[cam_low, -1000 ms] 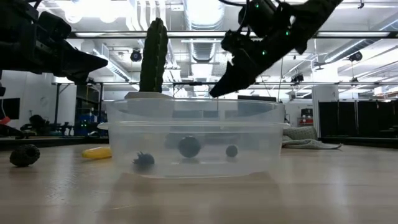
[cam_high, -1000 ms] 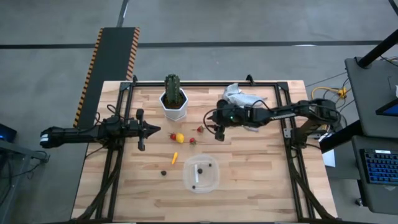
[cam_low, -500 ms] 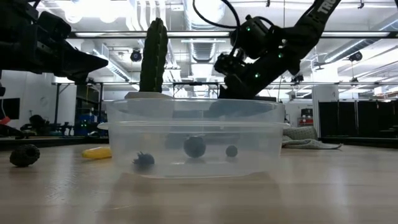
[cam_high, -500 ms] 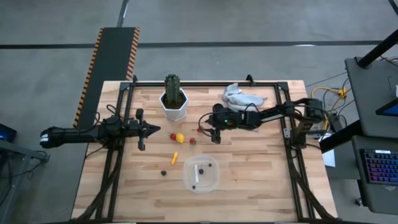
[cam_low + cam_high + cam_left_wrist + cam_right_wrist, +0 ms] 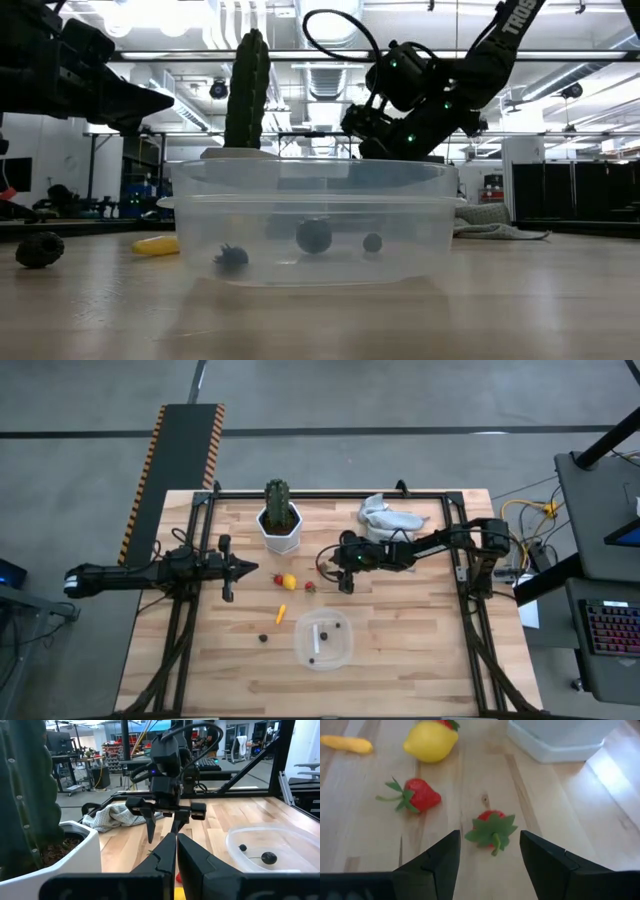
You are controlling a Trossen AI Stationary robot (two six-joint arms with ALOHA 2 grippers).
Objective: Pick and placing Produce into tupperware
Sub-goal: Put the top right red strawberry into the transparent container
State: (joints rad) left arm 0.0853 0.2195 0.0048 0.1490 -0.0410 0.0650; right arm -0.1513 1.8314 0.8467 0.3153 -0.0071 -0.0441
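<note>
I see the wood-plank surface (image 5: 400, 630) with the cactus (image 5: 277, 502) in its white hexagonal pot (image 5: 280, 535) at the back and a crumpled grey cloth (image 5: 388, 516) beside it.

Tupperware (image 5: 323, 639) sits toward the front, clear shallow plastic with rounded corners; a few small dark berries (image 5: 313, 236) lie in it.

Right gripper (image 5: 334, 570) is low over the middle of the surface, fingers (image 5: 432, 865) about half open, holding nothing. A red strawberry (image 5: 491, 827) with green leaves lies on the surface between the two fingertips; I can't tell if either finger touches it.

Second strawberry (image 5: 417, 795) is just beside it, apart from the fingers. Yellow lemon (image 5: 289, 581), smooth and oval, sits beyond with another red piece (image 5: 277, 578) against it. Orange sliver (image 5: 281, 613) and one dark berry (image 5: 263, 638) lie loose in front of the lemon, left of the tupperware.

Left gripper (image 5: 252, 567) hovers at the left side, fingers pressed together, empty, pointing at the lemon.
</note>
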